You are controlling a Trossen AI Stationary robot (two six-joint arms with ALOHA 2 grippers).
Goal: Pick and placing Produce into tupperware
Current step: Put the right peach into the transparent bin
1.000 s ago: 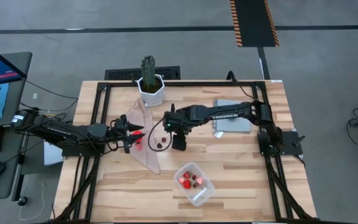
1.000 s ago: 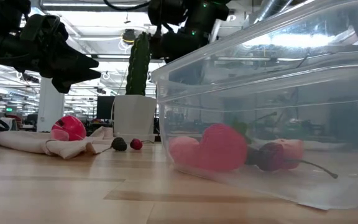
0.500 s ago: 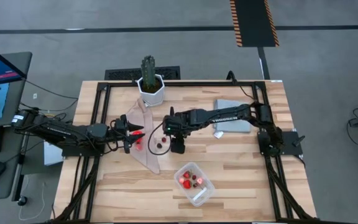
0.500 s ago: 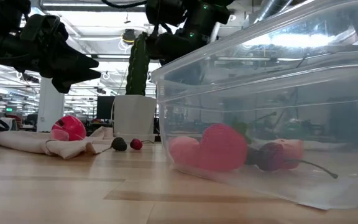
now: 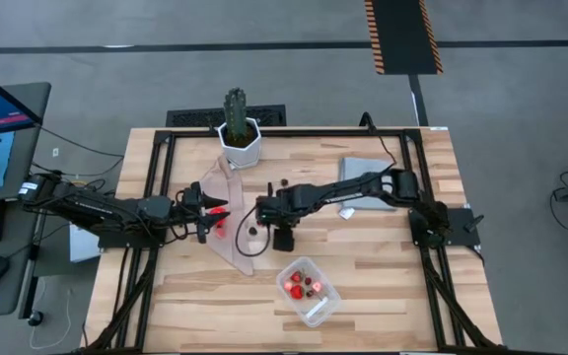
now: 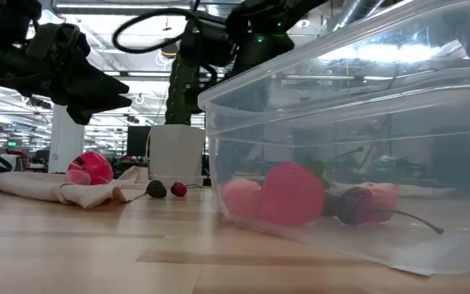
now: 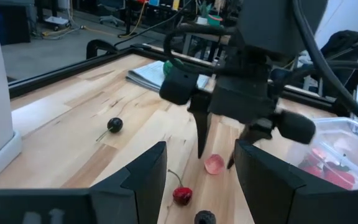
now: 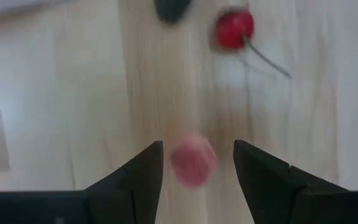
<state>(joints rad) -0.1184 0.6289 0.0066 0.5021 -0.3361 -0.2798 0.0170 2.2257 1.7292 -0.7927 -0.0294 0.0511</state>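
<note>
R claw point(image 8: 196, 163) open over pink piece point(image 8: 192, 162)

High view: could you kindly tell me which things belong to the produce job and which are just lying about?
Job in hand:
- tupperware, red pieces already inside
- pink piece between the fingers of the open right tool
- red cherry, dark berry
- left tool, waiting on the table's left

Lying about:
- cactus in white pot
- beige cloth
- grey mat

A potted cactus point(image 5: 237, 123), beige cloth point(image 5: 227, 212) and grey mat point(image 5: 366, 184) share the table point(image 5: 383, 266).
</note>
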